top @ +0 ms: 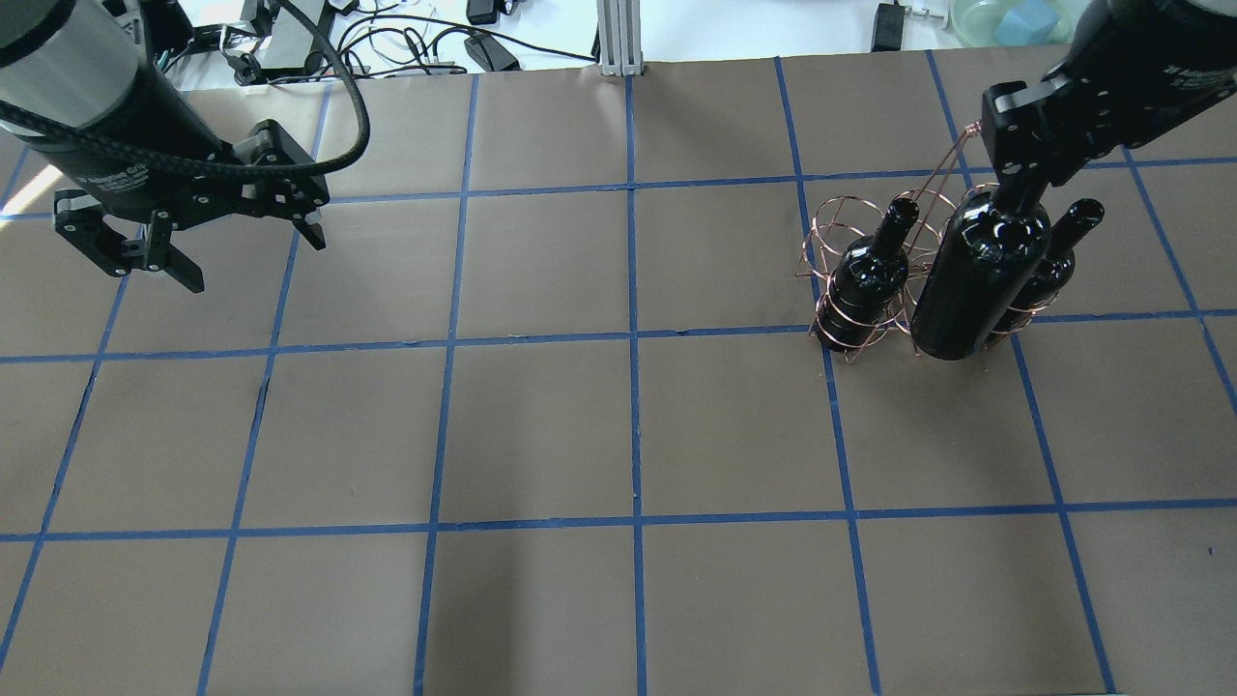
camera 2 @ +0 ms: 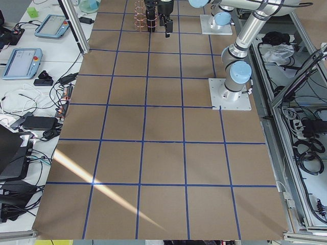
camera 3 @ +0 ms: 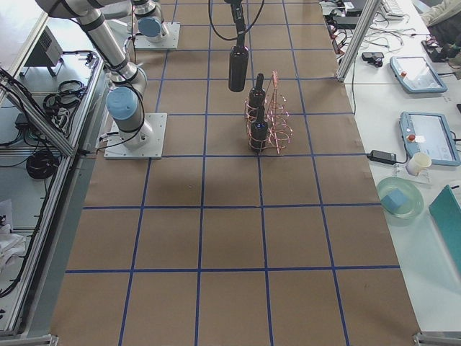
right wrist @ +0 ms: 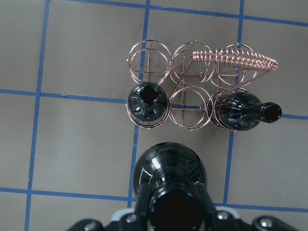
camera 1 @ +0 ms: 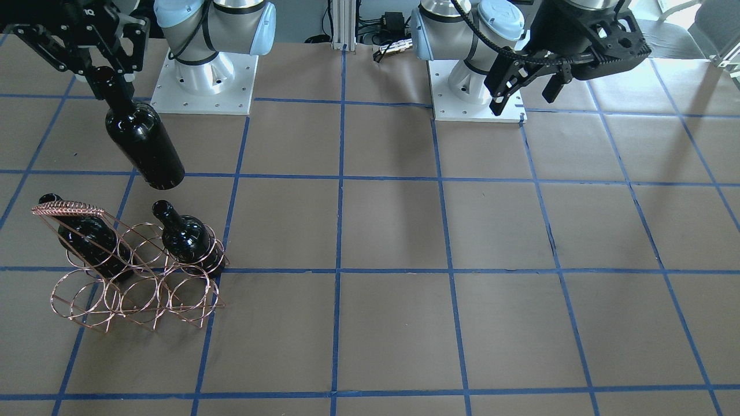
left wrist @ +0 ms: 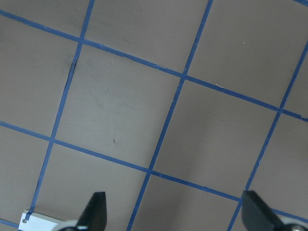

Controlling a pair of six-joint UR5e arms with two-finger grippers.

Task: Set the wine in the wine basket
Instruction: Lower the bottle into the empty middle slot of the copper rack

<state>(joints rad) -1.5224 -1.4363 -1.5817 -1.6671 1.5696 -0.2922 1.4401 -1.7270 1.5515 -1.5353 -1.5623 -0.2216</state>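
My right gripper [camera 1: 103, 68] is shut on the neck of a glossy black wine bottle [camera 1: 144, 147] and holds it base down in the air, a little tilted. The bottle hangs on the robot side of the copper wire wine basket [camera 1: 69, 208]. Two more black bottles [camera 1: 87, 238] [camera 1: 192, 240] stand in the basket's outer rings in the row nearer the robot. In the right wrist view the held bottle [right wrist: 168, 175] is in front of the basket [right wrist: 236, 57], and the middle ring between the two bottles is empty. My left gripper [top: 246, 256] is open and empty, far off over bare table.
The two arm bases [camera 1: 205, 81] [camera 1: 474, 86] stand on white plates at the robot's edge of the table. Brown paper with a blue tape grid covers the table. Tablets, cables and a bowl lie on the benches beyond the far edge.
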